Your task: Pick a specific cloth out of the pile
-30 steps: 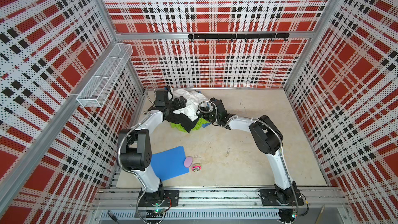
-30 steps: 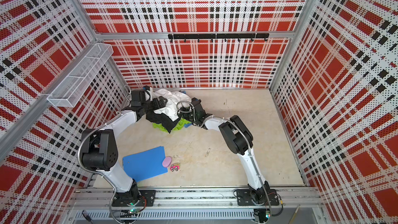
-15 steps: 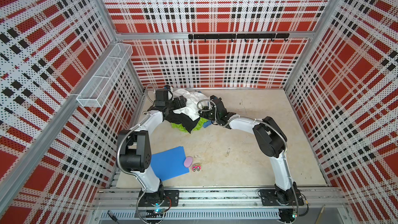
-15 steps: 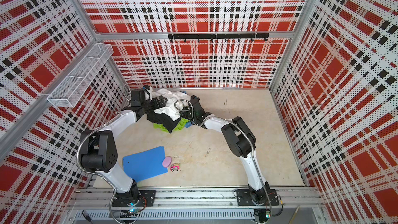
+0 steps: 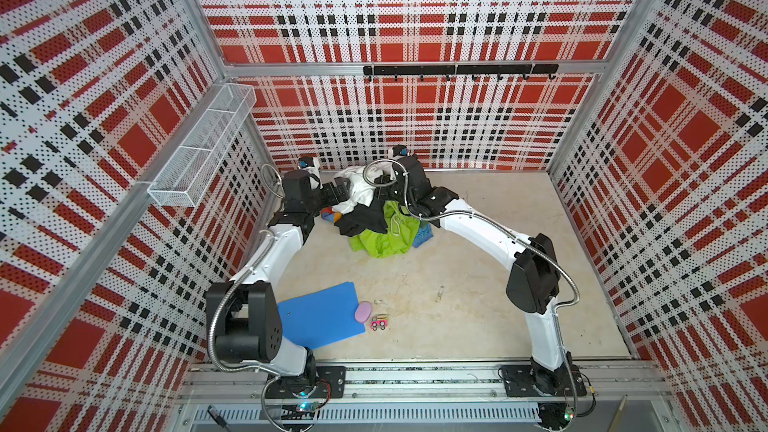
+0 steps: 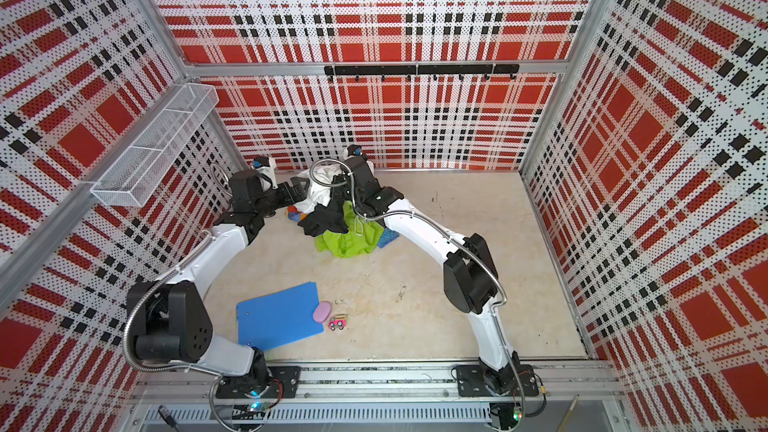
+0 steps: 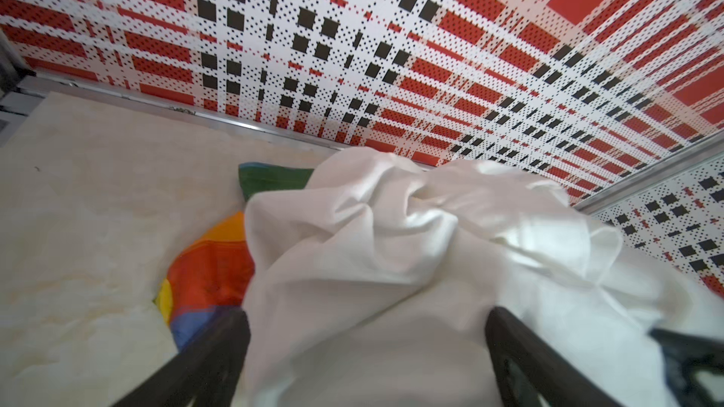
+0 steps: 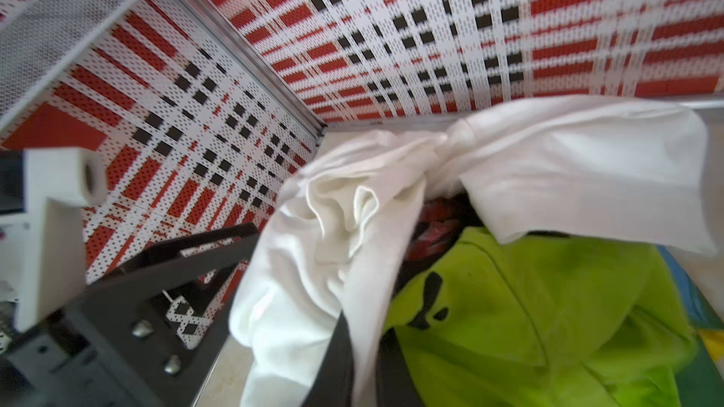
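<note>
Green and shiny, the cloth (image 5: 384,238) lies on the table (image 5: 457,284) at the side of the pile (image 5: 365,209) nearest the arms' bases. Its far end goes under the black shirt (image 5: 361,218) and the white cloth (image 5: 359,184), so that part is hidden.

The wire basket (image 5: 199,151) hangs on the left wall, and only its mesh shows.

The left end effector (image 7: 364,319) is open, with one finger on each side of the white cloth. The right end effector (image 8: 362,366) is closed. A strip of the white cloth seems to be pinched in it, but its tips are cut off at the picture's edge.

The rainbow cloth (image 7: 211,268) peeks out from under the white cloth, and most of it is hidden. In both top views the arms cover the far part of the pile. The right wrist view is blurry only in places.
</note>
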You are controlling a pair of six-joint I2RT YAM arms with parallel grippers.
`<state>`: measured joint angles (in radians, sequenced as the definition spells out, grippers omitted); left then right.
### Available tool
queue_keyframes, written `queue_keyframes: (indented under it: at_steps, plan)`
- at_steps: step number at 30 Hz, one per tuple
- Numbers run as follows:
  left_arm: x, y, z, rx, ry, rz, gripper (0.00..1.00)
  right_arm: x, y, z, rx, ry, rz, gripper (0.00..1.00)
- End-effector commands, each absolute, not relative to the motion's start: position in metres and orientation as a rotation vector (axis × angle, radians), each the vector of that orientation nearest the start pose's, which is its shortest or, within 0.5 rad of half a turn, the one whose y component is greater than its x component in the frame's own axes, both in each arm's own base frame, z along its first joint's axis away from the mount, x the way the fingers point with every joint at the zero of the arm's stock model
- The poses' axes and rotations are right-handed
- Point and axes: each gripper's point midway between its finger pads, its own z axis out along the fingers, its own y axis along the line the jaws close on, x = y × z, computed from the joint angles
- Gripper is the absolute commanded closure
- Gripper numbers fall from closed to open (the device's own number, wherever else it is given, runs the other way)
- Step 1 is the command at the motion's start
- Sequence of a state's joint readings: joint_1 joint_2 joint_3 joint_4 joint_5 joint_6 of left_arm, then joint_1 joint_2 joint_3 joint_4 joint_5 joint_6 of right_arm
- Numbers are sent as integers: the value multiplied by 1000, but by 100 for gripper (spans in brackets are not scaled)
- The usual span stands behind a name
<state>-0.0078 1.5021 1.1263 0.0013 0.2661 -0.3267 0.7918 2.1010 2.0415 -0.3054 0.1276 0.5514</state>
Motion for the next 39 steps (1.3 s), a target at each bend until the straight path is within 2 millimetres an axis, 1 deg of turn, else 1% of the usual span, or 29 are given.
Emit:
queue_keyframes:
  at_steps: [1,2,4,5,6,9,13,14,15,17,19,24,26,27,28,29,31,33,39]
  plan:
    - [473,-44,275,-110,1889,-451,4,464,432,358,-183,1845,629,97]
    - [473,-43,275,-112,1888,-454,4,462,434,365,-191,1827,613,97]
    - [473,-45,275,-106,1888,-470,5,461,435,370,-194,1815,595,96]
    - [473,-46,274,-105,1890,-483,6,462,433,367,-188,1824,586,95]
    - [474,-48,273,-104,1894,-491,6,464,432,360,-182,1841,565,95]
    - [476,-52,268,-99,1903,-516,7,471,432,325,-183,1917,524,92]
    - [478,-56,262,-100,1919,-522,8,485,440,275,-181,2018,568,92]
    - [479,-55,260,-108,1925,-514,9,491,439,262,-174,2036,556,92]
    - [478,-54,258,-114,1933,-503,9,492,443,252,-166,2057,599,92]
    - [479,-51,255,-126,1944,-483,10,498,445,232,-162,2082,602,91]
    - [481,-49,252,-137,1954,-476,11,504,445,209,-154,2120,595,89]
    - [482,-50,248,-139,1963,-493,12,515,437,136,-102,2256,573,86]
    - [482,-51,248,-139,1962,-497,12,517,438,116,-95,2293,587,85]
    - [482,-51,247,-139,1966,-500,12,517,439,109,-98,2304,599,84]
    - [482,-52,246,-136,1968,-503,12,517,440,107,-99,2307,610,82]
    - [482,-54,246,-133,1969,-506,12,517,442,109,-104,2300,624,80]
    - [483,-55,244,-132,1971,-508,12,517,444,122,-107,2273,648,74]
    - [483,-56,242,-129,1976,-508,12,518,443,144,-109,2231,672,71]
    - [483,-61,241,-119,1980,-519,12,509,431,216,-114,2090,763,57]
